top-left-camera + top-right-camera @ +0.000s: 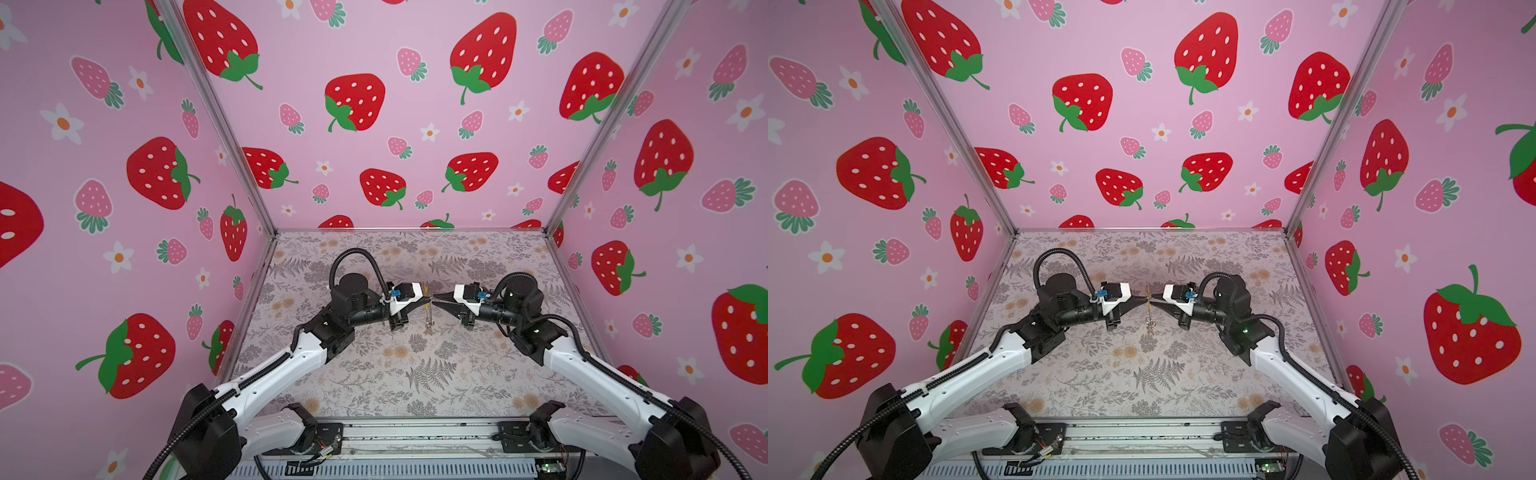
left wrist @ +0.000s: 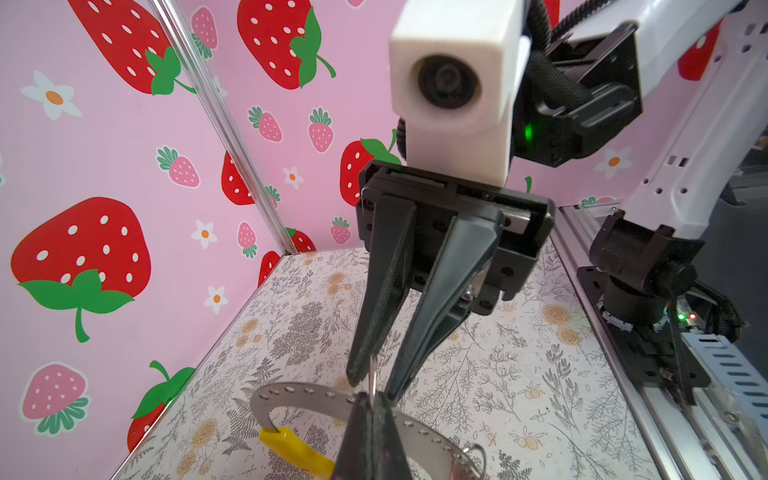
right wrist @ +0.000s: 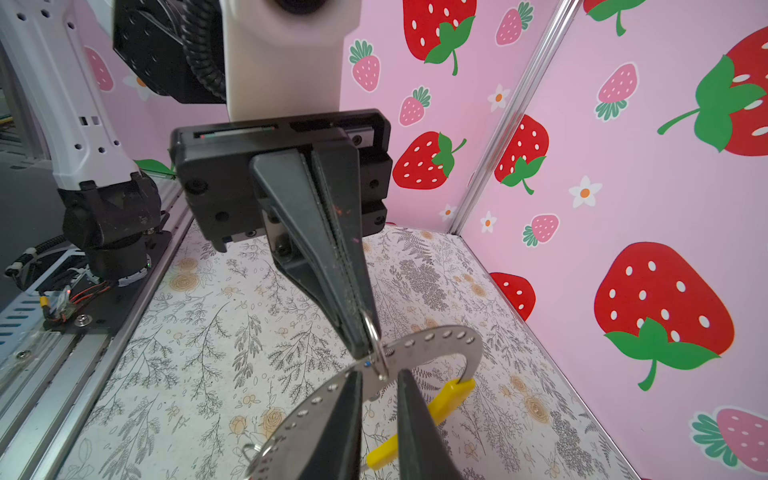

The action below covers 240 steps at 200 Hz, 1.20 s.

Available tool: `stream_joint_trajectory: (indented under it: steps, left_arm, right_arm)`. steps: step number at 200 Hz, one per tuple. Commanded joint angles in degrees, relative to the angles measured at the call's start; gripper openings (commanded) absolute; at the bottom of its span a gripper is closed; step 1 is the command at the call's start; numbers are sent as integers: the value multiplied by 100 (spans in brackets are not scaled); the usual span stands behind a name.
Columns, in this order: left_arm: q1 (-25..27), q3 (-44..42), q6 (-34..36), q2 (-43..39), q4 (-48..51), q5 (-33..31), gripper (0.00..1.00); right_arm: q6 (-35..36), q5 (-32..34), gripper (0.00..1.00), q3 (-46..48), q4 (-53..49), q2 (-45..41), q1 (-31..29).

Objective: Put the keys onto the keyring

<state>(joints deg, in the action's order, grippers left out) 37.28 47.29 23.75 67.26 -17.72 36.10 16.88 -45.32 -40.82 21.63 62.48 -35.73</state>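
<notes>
The keyring (image 1: 428,309) (image 1: 1148,311) hangs edge-on in mid-air between the two grippers in both top views. It is a flat grey hoop (image 2: 299,392) (image 3: 440,336) with punched holes and a yellow section (image 2: 291,446) (image 3: 449,395). My left gripper (image 1: 429,300) (image 2: 372,401) is shut on a small wire ring (image 2: 374,370) (image 3: 375,332) that sits on the hoop. My right gripper (image 1: 434,298) (image 3: 379,376) faces it, jaws a little apart on either side of that small ring. A second small ring (image 2: 473,453) hangs further along the hoop. The keys are hidden.
The floral table (image 1: 395,374) lies well below the hoop. Pink strawberry walls (image 1: 124,208) close in the left, back and right sides. An aluminium rail (image 1: 415,436) with both arm bases runs along the front edge.
</notes>
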Motion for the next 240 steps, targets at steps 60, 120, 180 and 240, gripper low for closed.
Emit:
stream_joint_trajectory:
  steps: [60, 120, 180, 240]
  left_arm:
    - [-23, 57, 157, 6, 56, 143, 0]
    - [-14, 70, 157, -3, 72, 81, 0]
    - [-19, 231, 540, -127, 581, -819, 43]
    - [29, 812, 1405, -216, 1755, -1574, 48]
  right_arm:
    - [-41, -233, 13, -75, 122, -65, 33]
    - [8, -216, 6, -128, 26, 54, 39]
    - [6, -5, 2, -612, -939, 260, 40]
    - [210, 584, 2, -1184, -2229, 405, 38]
